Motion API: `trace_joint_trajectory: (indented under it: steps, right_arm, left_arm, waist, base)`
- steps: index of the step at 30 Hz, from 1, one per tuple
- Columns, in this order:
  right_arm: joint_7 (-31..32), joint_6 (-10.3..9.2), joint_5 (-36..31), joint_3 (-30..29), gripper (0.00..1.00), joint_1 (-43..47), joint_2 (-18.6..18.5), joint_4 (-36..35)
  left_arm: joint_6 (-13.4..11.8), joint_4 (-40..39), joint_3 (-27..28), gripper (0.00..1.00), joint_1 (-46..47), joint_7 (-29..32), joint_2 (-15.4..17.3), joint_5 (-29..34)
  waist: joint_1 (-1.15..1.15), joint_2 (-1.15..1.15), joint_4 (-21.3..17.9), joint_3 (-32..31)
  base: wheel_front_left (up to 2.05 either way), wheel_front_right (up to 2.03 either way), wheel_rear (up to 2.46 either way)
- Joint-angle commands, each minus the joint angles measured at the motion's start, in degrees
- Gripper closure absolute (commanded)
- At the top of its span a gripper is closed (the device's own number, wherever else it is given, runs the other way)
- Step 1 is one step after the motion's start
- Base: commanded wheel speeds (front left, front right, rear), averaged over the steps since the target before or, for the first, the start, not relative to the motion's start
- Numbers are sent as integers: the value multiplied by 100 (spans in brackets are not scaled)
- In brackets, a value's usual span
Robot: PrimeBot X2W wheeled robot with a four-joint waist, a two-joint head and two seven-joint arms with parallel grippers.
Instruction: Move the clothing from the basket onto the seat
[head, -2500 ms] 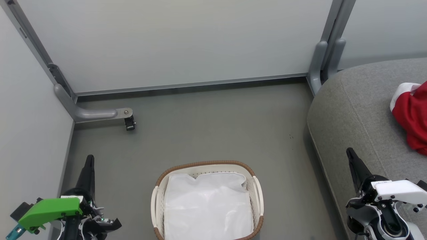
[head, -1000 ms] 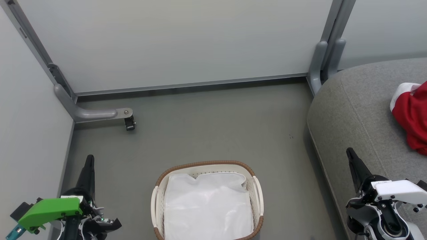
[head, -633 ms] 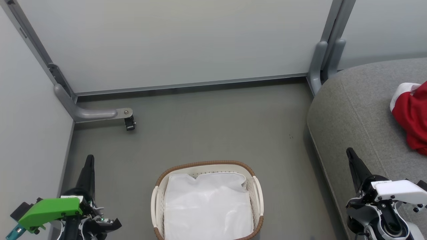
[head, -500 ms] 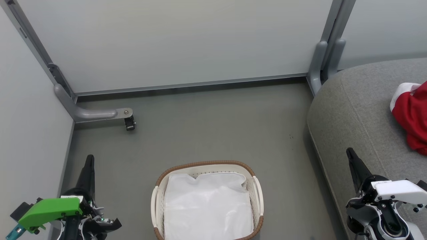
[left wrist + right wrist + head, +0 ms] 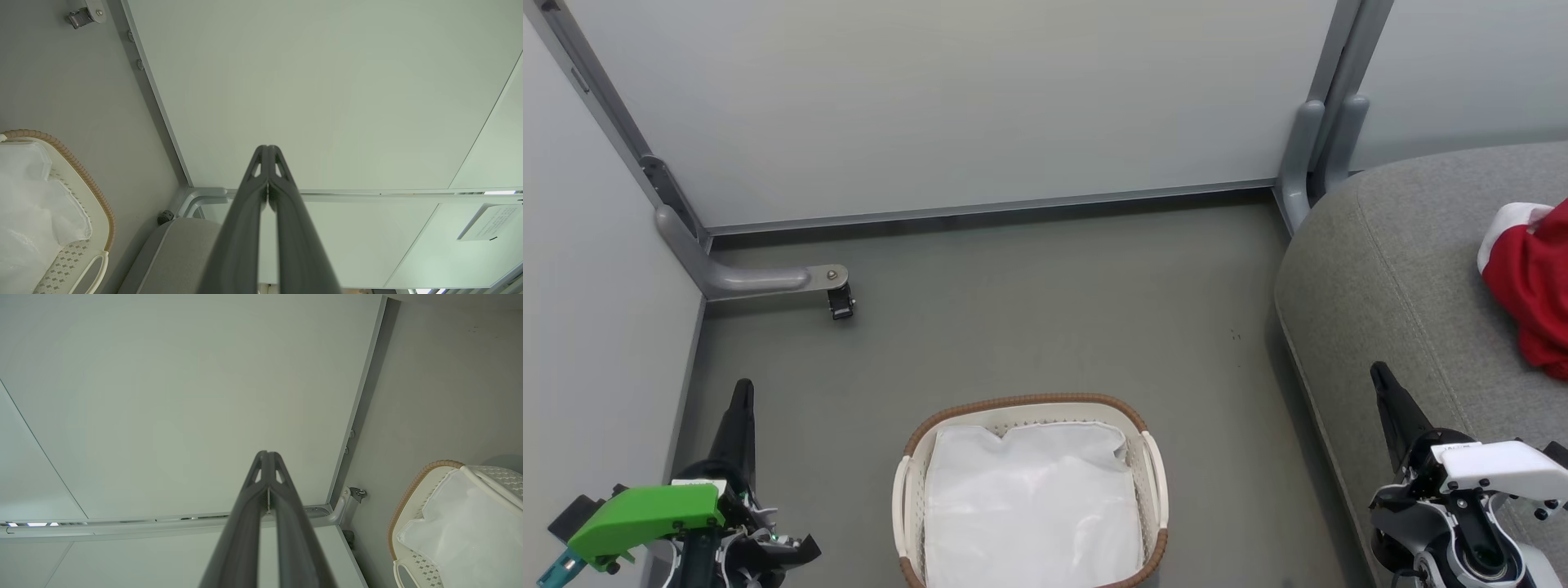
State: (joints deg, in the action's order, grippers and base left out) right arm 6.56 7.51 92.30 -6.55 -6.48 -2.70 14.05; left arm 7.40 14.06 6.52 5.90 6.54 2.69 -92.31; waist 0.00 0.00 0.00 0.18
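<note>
Left gripper (image 5: 742, 392) low at near left, fingers pressed together, gripping nothing. Right gripper (image 5: 1380, 376) low at near right, over seat's front edge, fingers closed tip to tip, likewise bare. Between them, basket (image 5: 1029, 402) on grey floor (image 5: 1029, 310), white sheet (image 5: 1029, 506) lying inside. Farther right, grey seat (image 5: 1388, 269); red clothing (image 5: 1531, 294) with white trim heaped on it, well apart from basket. Behind, pale panel wall (image 5: 947, 106).
</note>
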Motion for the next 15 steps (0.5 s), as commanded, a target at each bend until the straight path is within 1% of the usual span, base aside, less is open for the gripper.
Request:
trace_joint_trajectory:
  steps: [1, 15]
  right_arm:
    - [15, -4, 22, -9, 100, 65, -34, -20]
    - [15, -4, 22, -9, 100, 65, -34, -20]
  left_arm:
    - [23, -10, 13, 100, 60, 18, 36, -20]
    - [23, -9, 13, 100, 60, 17, 36, -20]
  waist:
    - [0, 0, 0, 0]
    - [0, 0, 0, 0]
  base:
    - [0, 0, 0]
    - [0, 0, 0]
